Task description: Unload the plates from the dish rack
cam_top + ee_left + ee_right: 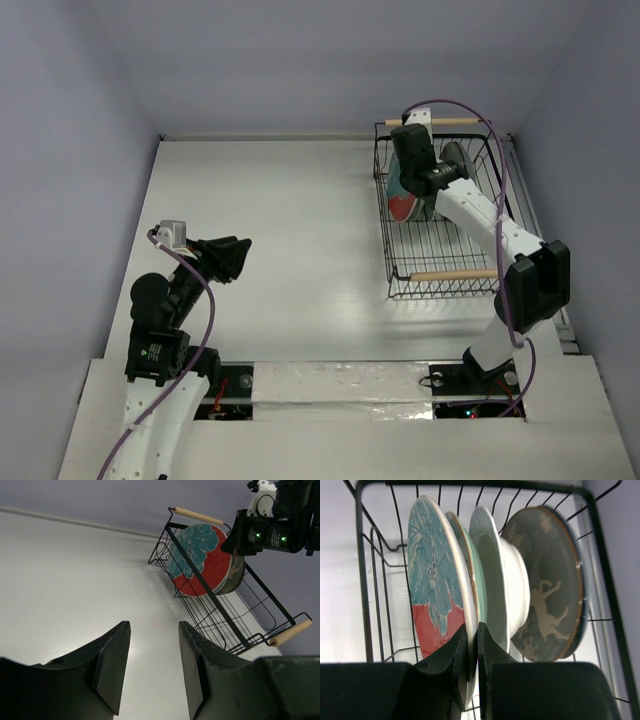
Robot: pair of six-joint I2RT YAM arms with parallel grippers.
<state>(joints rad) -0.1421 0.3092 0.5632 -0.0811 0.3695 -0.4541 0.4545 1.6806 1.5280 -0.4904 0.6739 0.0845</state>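
Note:
The black wire dish rack [385, 240] with wooden handles stands at the far right of the table. Several plates stand on edge in it. Foremost is a red plate with a teal floral centre [432, 580]. Behind it stand a thin-rimmed plate [470, 555], a pale green plate [495, 570] and a grey deer plate [550, 590]. My right gripper [472, 627] is shut on the red plate's rim, one finger on each face. In the top view it [412, 178] reaches down into the rack's far half. My left gripper [154, 627] is open and empty above the table at the left [240, 258].
The red plate [200, 565] and the rack's top bar [227, 615] show from the left wrist view. Walls close the table in at the back and both sides. The rack's near wooden handle [452, 273] lies just left of my right arm's elbow.

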